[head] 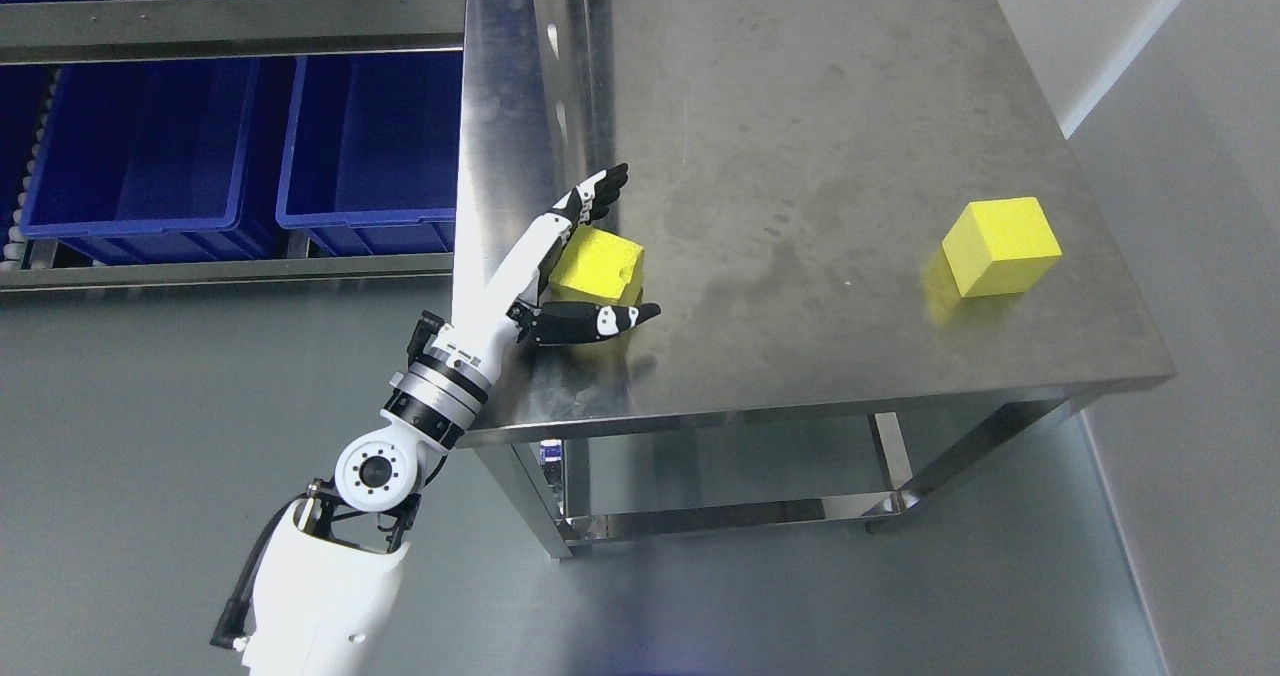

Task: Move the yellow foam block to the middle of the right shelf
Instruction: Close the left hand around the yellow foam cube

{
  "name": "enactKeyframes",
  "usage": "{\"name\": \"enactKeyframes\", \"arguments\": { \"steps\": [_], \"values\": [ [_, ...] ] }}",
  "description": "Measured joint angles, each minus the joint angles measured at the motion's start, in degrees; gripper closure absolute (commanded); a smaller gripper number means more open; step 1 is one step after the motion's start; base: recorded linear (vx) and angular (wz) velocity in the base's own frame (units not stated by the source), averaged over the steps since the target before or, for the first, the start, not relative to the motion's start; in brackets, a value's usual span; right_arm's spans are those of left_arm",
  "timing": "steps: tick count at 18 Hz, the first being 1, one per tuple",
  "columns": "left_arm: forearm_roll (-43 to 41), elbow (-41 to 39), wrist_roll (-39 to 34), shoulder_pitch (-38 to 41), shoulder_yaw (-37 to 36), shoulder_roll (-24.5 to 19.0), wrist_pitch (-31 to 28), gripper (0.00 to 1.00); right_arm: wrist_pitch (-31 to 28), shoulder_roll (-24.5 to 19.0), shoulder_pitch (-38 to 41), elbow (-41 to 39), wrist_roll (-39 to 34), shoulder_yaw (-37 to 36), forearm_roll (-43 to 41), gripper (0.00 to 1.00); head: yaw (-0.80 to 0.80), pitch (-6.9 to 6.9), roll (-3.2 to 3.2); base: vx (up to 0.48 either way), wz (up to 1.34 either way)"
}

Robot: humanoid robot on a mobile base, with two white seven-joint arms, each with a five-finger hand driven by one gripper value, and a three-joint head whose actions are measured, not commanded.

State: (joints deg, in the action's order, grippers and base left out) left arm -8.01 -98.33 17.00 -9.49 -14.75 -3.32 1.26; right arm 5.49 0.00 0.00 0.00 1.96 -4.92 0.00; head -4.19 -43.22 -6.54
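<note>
- Steel desk (pixel 820 106) filled most of the head view, top scuffed and smudged, with a lower rail visible between its legs.
- Grey floor (pixel 150 406) lay left of and below the desk, with a pale wall (pixel 1200 156) along the right.
- Shelf rack (pixel 230 21) stood just beside the desk's left edge, holding two blue bins (pixel 145 146) side by side on the tier in view, both seemingly hollow and dark inside.
- Left arm (pixel 400 436) came in from the lower left, white shell and black joints, crossing the desk's near left corner.
- Left hand (pixel 590 256) was spread wide around the near block: long fingers (pixel 595 191) stretched past its far side, thumb (pixel 600 321) lying along its near side. Open, not clamped; contact with the foam could not be judged for certain.
- Yellow foam block (pixel 600 264) sat on the desk close to the left edge, between fingers and thumb, partly hidden by the hand.
- Second yellow block (pixel 1000 246) rested well apart near the desk's right edge, a cube turned slightly askew, with a yellow reflection beside it on the steel.
- Between the two blocks, only bare stained steel; nothing lay in the hand's way.
</note>
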Motion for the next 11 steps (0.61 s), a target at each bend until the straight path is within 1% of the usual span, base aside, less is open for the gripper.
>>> {"name": "enactKeyframes", "arguments": {
  "steps": [1,3,4,5,6,8,9,10,11],
  "values": [
    [-1.1,0.0,0.1,-0.1,-0.2,-0.2,0.0,0.07,0.0,0.0,0.0,0.0,0.0,0.0,0.0,0.00,0.00,0.00,0.00,0.000,0.00],
    [-3.1,0.1,0.2,-0.3,-0.5,-0.6,0.0,0.24,0.0,0.0,0.0,0.0,0.0,0.0,0.0,0.00,0.00,0.00,0.00,0.000,0.00],
    [-4.0,0.1,0.3,-0.5,-0.6,-0.7,-0.1,0.30,0.0,0.0,0.0,0.0,0.0,0.0,0.0,0.00,0.00,0.00,0.00,0.000,0.00],
    [-4.8,0.1,0.3,-0.6,-0.8,-0.9,-0.1,0.43,0.0,0.0,0.0,0.0,0.0,0.0,0.0,0.00,0.00,0.00,0.00,0.000,0.00],
    [-6.0,0.1,0.5,-0.8,-0.9,-1.0,0.1,0.49,0.0,0.0,0.0,0.0,0.0,0.0,0.0,0.00,0.00,0.00,0.00,0.000,0.00],
    [-8.0,0.2,0.7,-1.0,-1.1,-1.3,0.2,0.52,0.0,0.0,0.0,0.0,0.0,0.0,0.0,0.00,0.00,0.00,0.00,0.000,0.00],
    [-8.9,0.2,0.8,-1.1,-1.2,-1.4,0.4,0.57,0.0,0.0,0.0,0.0,0.0,0.0,0.0,0.00,0.00,0.00,0.00,0.000,0.00],
    [-9.7,0.2,0.8,-1.1,-1.3,-1.4,0.4,0.76,0.0,0.0,0.0,0.0,0.0,0.0,0.0,0.00,0.00,0.00,0.00,0.000,0.00],
    [-10.2,0.2,0.9,-1.2,-1.4,-1.5,0.5,0.90,0.0,0.0,0.0,0.0,0.0,0.0,0.0,0.00,0.00,0.00,0.00,0.000,0.00]
  ]
}}
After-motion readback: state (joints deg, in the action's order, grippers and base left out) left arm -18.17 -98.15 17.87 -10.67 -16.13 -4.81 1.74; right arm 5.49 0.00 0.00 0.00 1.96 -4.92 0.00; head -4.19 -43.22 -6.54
